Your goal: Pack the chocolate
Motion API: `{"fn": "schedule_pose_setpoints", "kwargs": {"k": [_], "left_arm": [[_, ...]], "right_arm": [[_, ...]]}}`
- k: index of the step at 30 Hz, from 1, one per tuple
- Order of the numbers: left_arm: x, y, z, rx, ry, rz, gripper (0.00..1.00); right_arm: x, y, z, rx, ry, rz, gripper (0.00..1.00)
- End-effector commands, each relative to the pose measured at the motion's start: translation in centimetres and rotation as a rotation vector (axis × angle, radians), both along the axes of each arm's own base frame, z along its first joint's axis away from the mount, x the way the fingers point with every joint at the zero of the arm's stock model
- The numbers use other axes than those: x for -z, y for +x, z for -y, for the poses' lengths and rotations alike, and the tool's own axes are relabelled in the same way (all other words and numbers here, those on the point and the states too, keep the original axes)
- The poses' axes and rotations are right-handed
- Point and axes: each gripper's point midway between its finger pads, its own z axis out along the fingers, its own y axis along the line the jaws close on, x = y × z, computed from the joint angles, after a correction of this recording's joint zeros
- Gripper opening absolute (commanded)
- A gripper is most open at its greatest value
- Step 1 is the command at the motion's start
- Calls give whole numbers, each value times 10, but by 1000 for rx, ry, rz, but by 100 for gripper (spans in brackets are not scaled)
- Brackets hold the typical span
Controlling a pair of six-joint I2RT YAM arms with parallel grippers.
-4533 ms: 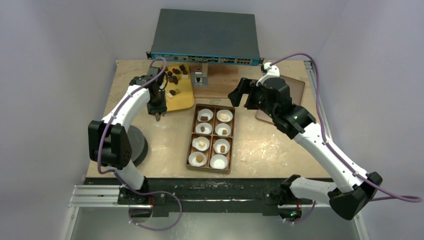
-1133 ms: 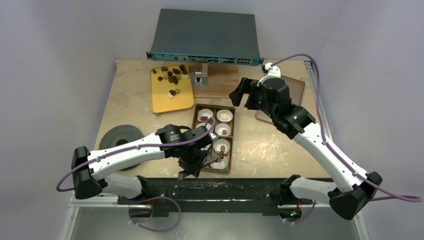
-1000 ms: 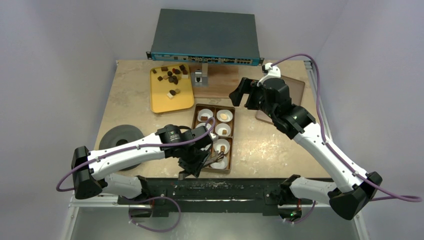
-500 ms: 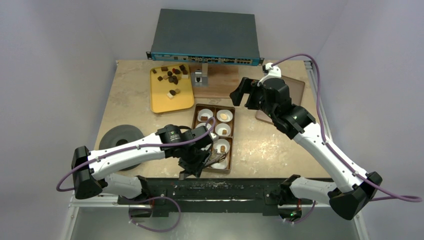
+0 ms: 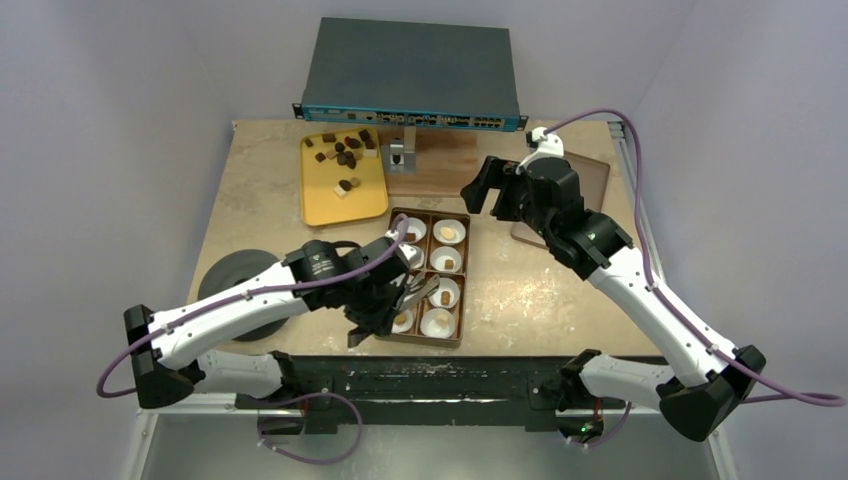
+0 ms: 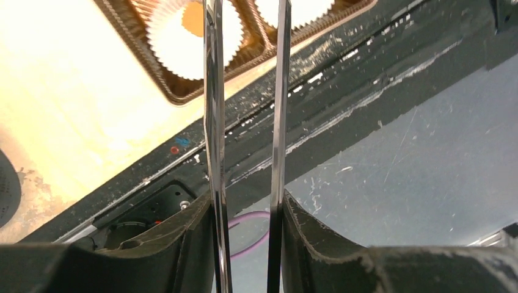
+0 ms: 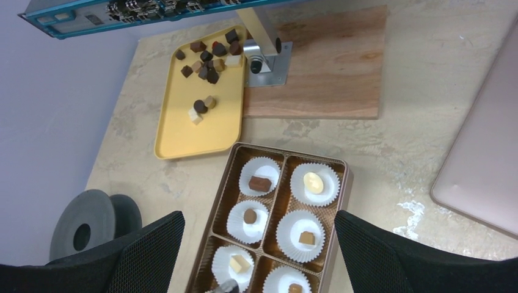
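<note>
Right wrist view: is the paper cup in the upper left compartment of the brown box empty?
No, that paper cup in the brown box holds one dark brown chocolate piece.

Left gripper (image 6: 245, 24): two thin metal fingers (image 6: 212, 122), parallel, parted. Behind them, a corner of the brown box (image 6: 174, 91). The corner compartment's white paper cup (image 6: 177, 36) holds a tan chocolate piece (image 6: 194, 15), half hidden by one finger. Second cup (image 6: 305, 7) in the neighbouring compartment. Pale tabletop (image 6: 73, 110) around the box corner; black rail (image 6: 342, 91) just beyond; purple cable (image 6: 247, 235) farther off.
</note>
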Motion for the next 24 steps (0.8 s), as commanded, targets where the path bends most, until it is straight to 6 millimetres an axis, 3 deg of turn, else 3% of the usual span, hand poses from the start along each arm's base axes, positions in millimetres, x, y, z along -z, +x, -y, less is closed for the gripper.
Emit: {"fn": "schedule_pose_setpoints", "kwargs": {"k": [1, 5, 9, 12, 16, 20, 24], "left_arm": [[-28, 26, -17, -113, -53, 93, 36], [-36, 46, -42, -229, -36, 142, 35], [-30, 62, -65, -324, -6, 161, 35], [-18, 76, -78, -391, 8, 160, 35], [3, 90, -98, -487, 53, 130, 35], [15, 97, -107, -538, 55, 99, 35], [33, 101, -109, -555, 71, 55, 35]], "right_arm": [[-12, -3, 9, 36, 18, 25, 90], [-13, -3, 9, 40, 18, 20, 90], [-7, -4, 9, 41, 23, 11, 90], [3, -4, 5, 23, 18, -5, 90], [12, 1, 14, 62, -26, -23, 92], [21, 10, 25, 84, -32, -64, 92], [46, 22, 36, 92, -23, -147, 91]]}}
